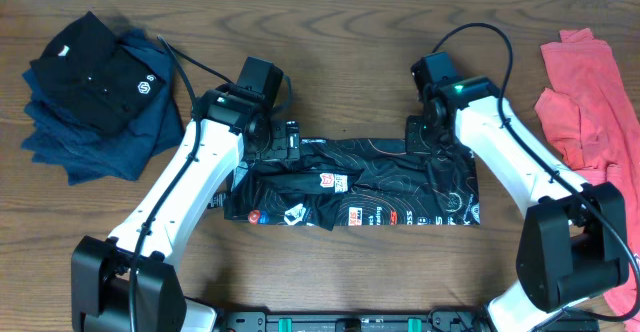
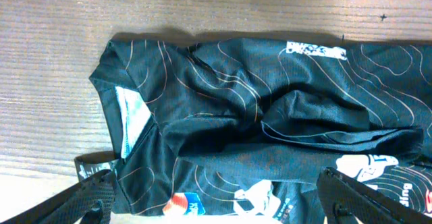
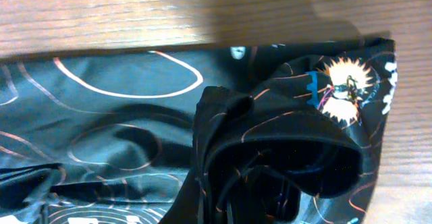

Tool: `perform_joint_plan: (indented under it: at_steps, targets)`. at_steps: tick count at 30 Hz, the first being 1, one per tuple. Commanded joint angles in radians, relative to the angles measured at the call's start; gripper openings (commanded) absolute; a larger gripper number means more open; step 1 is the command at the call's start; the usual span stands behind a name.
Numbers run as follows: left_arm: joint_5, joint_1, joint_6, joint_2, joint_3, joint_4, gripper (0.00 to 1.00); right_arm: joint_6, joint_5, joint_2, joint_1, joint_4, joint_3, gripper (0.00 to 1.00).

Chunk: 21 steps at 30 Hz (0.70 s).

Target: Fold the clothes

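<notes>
Polo point(image 1: 100, 72): on a navy pile at the far left of the table point(image 1: 330, 32), well apart from the work.
Left gripper point(image 1: 280, 142): wide open and holding nothing. It hangs over the far left part of the jersey point(image 1: 400, 197).
Left wrist view: both fingers point(image 2: 91, 197) straddle crumpled cloth. A pale-lined edge point(image 2: 128, 113) shows at the jersey's left end.
Jersey, place: mid-table between the two arms, near the front edge.
Jersey, shape: already doubled into a long band, patches and lettering facing up, with a loose ridge rumpled across the left half.
Long axis: runs left to right, parallel to the table's front edge.
Heading: the pale-lined edge may be the neck, which would put the top at the left. I cannot tell for sure.
Right gripper point(image 1: 417, 134): closed at the jersey's far right corner.
Right wrist view: a fold of cloth point(image 3: 270, 156) is bunched up and hides the fingers. It looks pinched.
Red shirt point(image 1: 590, 102): heaped at the far right, untouched.
Step (judged): lengthwise fold made, crosswise fold pending.
Next move (judged): lower the left gripper and close it on the far left edge. Tension the band to flatten the ridge, then carry one end over the other.
</notes>
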<state>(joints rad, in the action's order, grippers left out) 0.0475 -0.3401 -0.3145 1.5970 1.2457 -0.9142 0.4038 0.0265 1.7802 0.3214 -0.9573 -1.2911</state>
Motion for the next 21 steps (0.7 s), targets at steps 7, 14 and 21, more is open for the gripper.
perform_joint_plan:
  at_steps: [7,14,21]
  targets:
    - [-0.014,0.009,0.006,0.003,0.001,-0.012,0.96,0.026,-0.01,0.006,0.028,0.003,0.005,0.03]
    - [-0.014,0.009,0.006,0.003,0.001,-0.013,0.96,0.026,-0.017,0.006,0.039,-0.008,0.005,0.04]
    - [-0.014,0.009,0.006,0.003,0.001,-0.014,0.96,0.026,-0.02,0.006,0.05,-0.008,0.005,0.06]
